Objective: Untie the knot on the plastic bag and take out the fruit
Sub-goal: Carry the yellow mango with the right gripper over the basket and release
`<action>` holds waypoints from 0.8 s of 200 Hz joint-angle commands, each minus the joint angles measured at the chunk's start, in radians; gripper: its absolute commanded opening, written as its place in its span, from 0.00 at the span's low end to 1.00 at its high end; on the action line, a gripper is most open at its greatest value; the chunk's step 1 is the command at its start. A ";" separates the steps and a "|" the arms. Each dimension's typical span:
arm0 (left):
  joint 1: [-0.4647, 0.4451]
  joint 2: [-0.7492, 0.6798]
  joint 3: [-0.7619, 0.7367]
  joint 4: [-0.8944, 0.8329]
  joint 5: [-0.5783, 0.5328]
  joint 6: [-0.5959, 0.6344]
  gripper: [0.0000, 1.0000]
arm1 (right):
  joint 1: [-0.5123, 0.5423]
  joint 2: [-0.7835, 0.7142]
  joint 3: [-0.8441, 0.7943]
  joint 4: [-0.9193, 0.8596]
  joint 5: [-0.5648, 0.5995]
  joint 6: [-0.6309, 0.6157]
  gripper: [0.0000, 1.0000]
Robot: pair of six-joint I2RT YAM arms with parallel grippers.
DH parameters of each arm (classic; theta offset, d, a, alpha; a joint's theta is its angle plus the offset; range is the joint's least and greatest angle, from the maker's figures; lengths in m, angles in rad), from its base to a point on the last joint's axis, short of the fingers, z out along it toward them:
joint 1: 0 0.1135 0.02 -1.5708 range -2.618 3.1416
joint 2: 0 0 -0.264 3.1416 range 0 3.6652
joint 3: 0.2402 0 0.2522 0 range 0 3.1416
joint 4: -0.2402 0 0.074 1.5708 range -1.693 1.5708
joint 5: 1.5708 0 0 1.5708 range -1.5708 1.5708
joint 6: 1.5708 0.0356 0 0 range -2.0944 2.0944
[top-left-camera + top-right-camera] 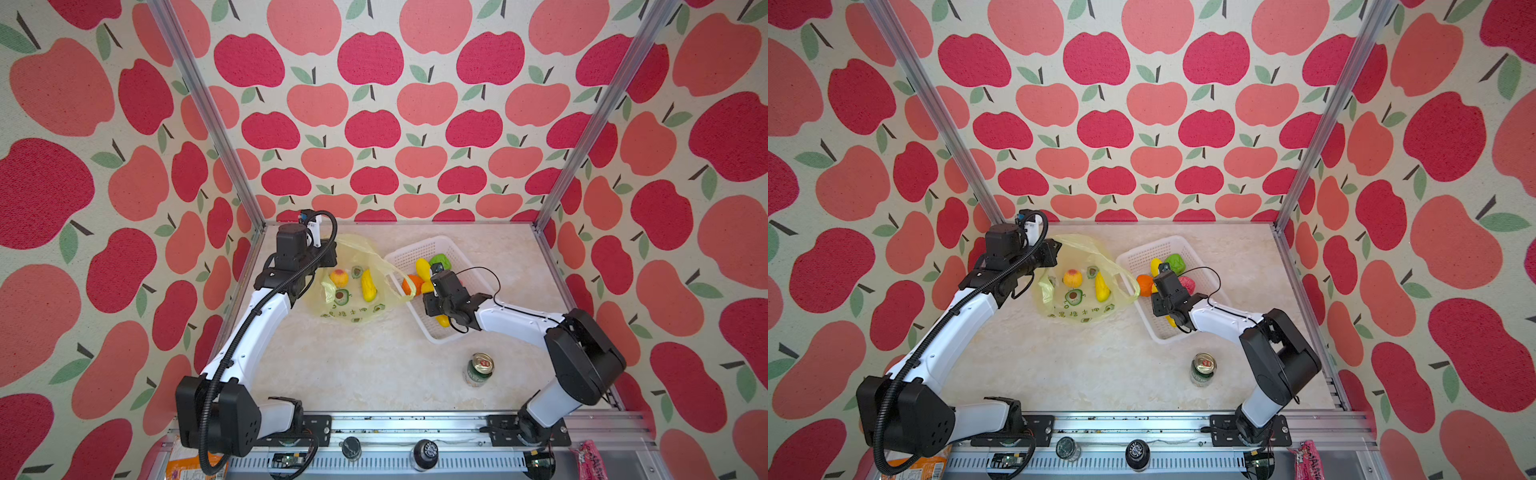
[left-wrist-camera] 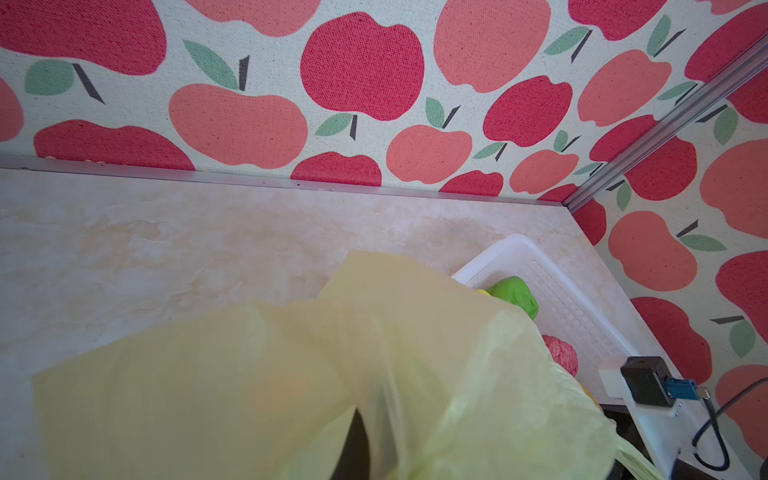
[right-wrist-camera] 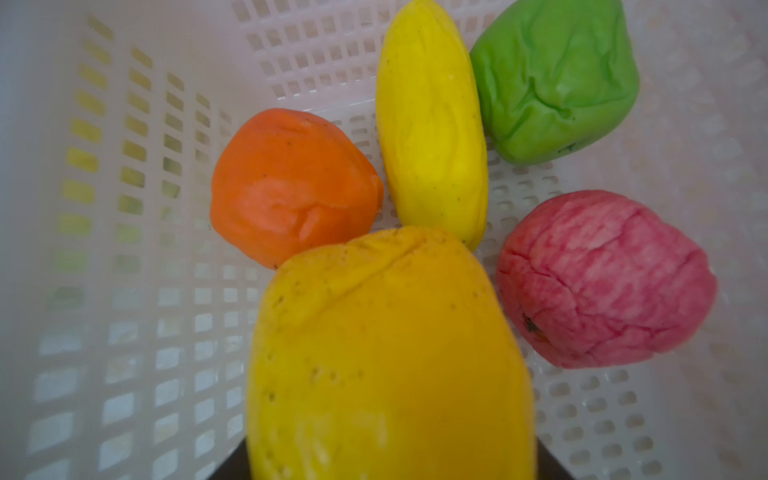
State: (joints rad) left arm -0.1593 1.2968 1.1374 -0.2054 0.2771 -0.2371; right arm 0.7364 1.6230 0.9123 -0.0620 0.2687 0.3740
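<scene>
The yellow plastic bag (image 1: pixel 353 307) (image 1: pixel 1084 309) lies open at the back left of the table. Fruit lies inside it, a peach-coloured one (image 1: pixel 338 277) and a yellow one (image 1: pixel 368 285). No knot shows; one loose handle loop (image 1: pixel 399 282) hangs over the basket's rim. My left gripper (image 1: pixel 330 254) (image 2: pixel 356 453) is shut on the bag's raised far edge, and plastic covers the lower middle of the left wrist view. My right gripper (image 1: pixel 428 289) (image 3: pixel 390 461) is low in the white basket (image 1: pixel 419 248), open around a yellow-orange fruit (image 3: pixel 386 353).
Orange (image 3: pixel 291 187), long yellow (image 3: pixel 432 124), green (image 3: pixel 552 79) and pink (image 3: pixel 602 282) fruit lie in the basket. Another yellow one (image 1: pixel 443 321) lies under the right arm. A green drink can (image 1: pixel 478 370) stands at the front right. Apple-print walls close in three sides.
</scene>
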 commanded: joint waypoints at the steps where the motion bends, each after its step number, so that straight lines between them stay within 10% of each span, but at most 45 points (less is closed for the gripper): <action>1: 0.004 -0.003 -0.007 -0.013 -0.007 0.001 0.00 | -0.006 -0.042 -0.014 -0.011 -0.008 0.015 0.71; 86: 0.005 -0.002 -0.008 -0.010 0.004 -0.001 0.00 | 0.001 -0.362 -0.229 0.167 0.011 -0.073 0.98; 160: 0.005 -0.010 -0.015 -0.004 0.009 -0.005 0.00 | 0.037 -0.515 -0.303 0.259 -0.011 -0.151 0.88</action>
State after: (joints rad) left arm -0.1593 1.2964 1.1324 -0.2054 0.2779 -0.2375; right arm 0.7559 1.1290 0.6201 0.1390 0.2550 0.2737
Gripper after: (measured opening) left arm 0.046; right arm 0.881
